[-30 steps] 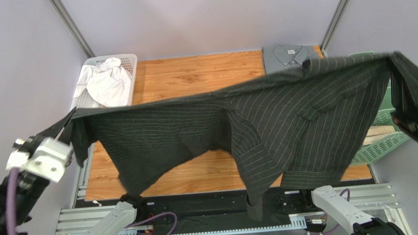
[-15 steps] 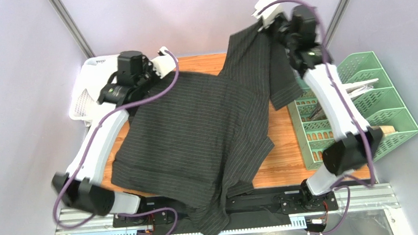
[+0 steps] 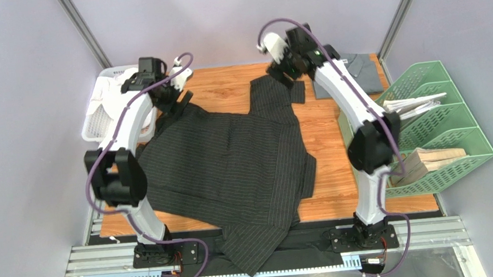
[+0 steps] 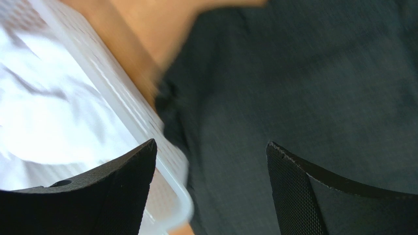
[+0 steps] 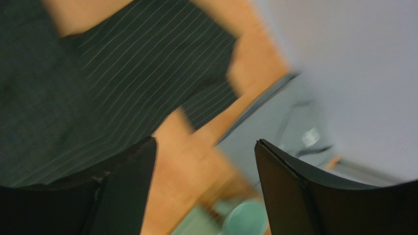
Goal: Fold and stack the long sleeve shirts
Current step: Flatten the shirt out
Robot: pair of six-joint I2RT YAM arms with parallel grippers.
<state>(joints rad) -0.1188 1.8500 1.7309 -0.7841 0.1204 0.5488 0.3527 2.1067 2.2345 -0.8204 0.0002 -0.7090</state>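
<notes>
Here, left to right: one white basket (image 3: 93,119); left gripper (image 3: 180,96), jaws apart, holding nothing; black pinstriped shirt (image 3: 231,167) spread on the table (image 3: 223,83), a sleeve overhanging the near edge; right gripper (image 3: 279,74), jaws apart; folded grey shirt (image 3: 353,74) at the far right corner.

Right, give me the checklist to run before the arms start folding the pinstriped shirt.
1. Left gripper free of cloth: ok, jaws apart, nothing between them.
2. Right gripper free of cloth: ok, jaws apart, empty.
3. Pinstriped shirt fully on the table: not ok, one end hangs over the near edge.
4. Pinstriped shirt spread smooth: not ok, it lies skewed and creased.
5. Grey shirt clear of it: ok, bare wood between them.
6. White basket clear of it: cannot tell, the left arm covers that edge.
</notes>
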